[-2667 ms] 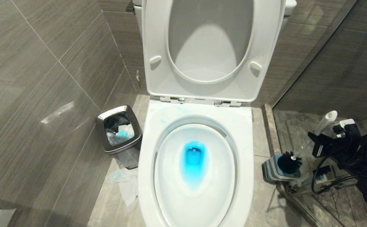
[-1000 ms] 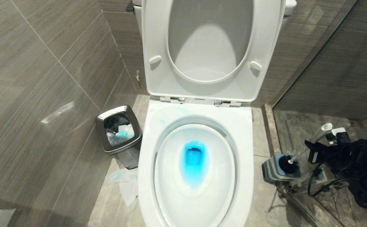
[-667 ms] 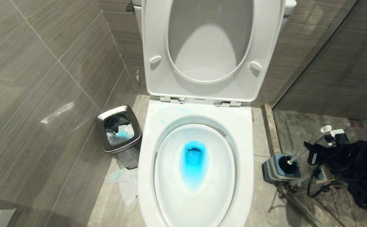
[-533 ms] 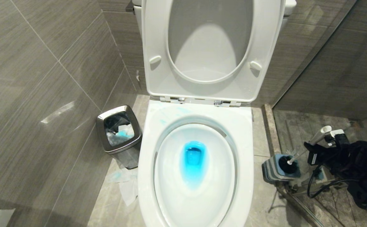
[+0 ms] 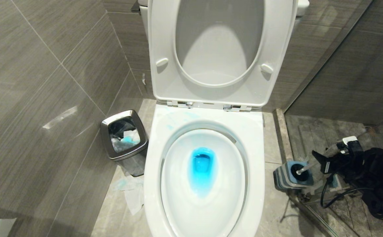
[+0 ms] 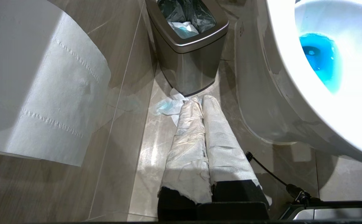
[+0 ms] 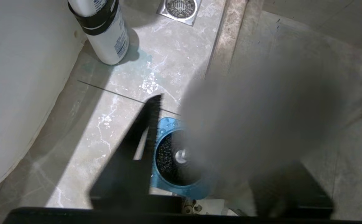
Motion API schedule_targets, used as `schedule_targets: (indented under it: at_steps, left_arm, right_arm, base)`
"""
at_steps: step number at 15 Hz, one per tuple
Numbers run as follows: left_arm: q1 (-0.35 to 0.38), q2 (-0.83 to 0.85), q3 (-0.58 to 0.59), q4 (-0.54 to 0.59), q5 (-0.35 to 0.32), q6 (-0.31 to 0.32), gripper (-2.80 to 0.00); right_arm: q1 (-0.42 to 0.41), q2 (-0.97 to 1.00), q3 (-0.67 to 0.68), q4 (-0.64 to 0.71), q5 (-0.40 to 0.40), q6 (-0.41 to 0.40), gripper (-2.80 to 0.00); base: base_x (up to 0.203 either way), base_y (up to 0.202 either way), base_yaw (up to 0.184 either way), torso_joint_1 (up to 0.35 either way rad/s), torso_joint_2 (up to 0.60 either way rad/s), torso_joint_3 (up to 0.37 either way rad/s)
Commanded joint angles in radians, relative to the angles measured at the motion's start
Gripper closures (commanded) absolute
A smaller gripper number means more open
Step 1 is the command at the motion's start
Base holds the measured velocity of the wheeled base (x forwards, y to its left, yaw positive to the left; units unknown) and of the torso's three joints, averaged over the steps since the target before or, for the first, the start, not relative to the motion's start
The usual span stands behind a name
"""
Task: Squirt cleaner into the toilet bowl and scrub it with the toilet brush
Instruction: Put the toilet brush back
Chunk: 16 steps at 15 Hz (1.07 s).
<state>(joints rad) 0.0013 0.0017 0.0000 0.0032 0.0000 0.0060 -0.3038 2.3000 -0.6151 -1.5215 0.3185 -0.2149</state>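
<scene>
Fingers (image 6: 187, 140) of the left tool (image 6: 199, 100), wrapped in white cloth, lie pressed together and hold nothing, low over the grey tiled floor (image 6: 137, 161) beside the base of the large white glossy ceramic toilet bowl (image 5: 257, 164). A hanging sheet of white toilet paper (image 6: 44, 93) fills the side of the left wrist view. Crumpled white tissues stained pale blue (image 5: 130, 191) lie on the floor between that tool and the small square steel bin (image 5: 106, 131), which stands close to the bowl's left side with more tissue inside.

In the bowl, the bright blue cleaner (image 5: 202, 166) tints the water at the bottom. To the right of the bowl, the slim white-handled toilet brush (image 5: 309, 166) sits with its dark bristle head in the squarish grey-and-blue striped holder (image 5: 285, 177), its handle leaning toward the right tool (image 5: 334, 158). That tool's black jaws stand apart on either side of the handle, and one is clear of it. Beyond the holder a white bottle with a black band (image 7: 106, 37) stands by the bowl's base, near a steel floor drain (image 7: 181, 6). Farthest back, the white plastic seat and lid (image 5: 165, 49) are raised upright
</scene>
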Motion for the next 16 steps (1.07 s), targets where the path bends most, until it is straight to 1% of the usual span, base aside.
schedule_targets:
  at_steps: [1,3,5,9,16]
  left_arm:
    - [0.0,0.0,0.0,0.0,0.0,0.0,0.0]
    - [0.0,0.0,0.0,0.0,0.0,0.0,0.0]
    - [0.0,0.0,0.0,0.0,0.0,0.0,0.0]
    - [0.0,0.0,0.0,0.0,0.0,0.0,0.0]
    - [0.0,0.0,0.0,0.0,0.0,0.0,0.0]
  right_arm:
    - [0.0,-0.011,0.002,-0.009,0.002,-0.001,-2.8]
    - [0.0,-0.02,0.017,-0.009,0.002,-0.001,-2.8]
    - [0.0,-0.032,0.076,-0.009,0.004,0.001,-2.8]
    - [0.001,-0.13,0.218,-0.009,0.007,0.002,-2.8]
    - [0.004,-0.256,0.383,-0.009,0.016,0.002,-2.8]
  base:
    - [0.0,0.0,0.0,0.0,0.0,0.0]
    - [0.0,0.0,0.0,0.0,0.0,0.0]
    - [0.0,0.0,0.0,0.0,0.0,0.0]
    - [0.0,0.0,0.0,0.0,0.0,0.0]
    - [0.0,0.0,0.0,0.0,0.0,0.0]
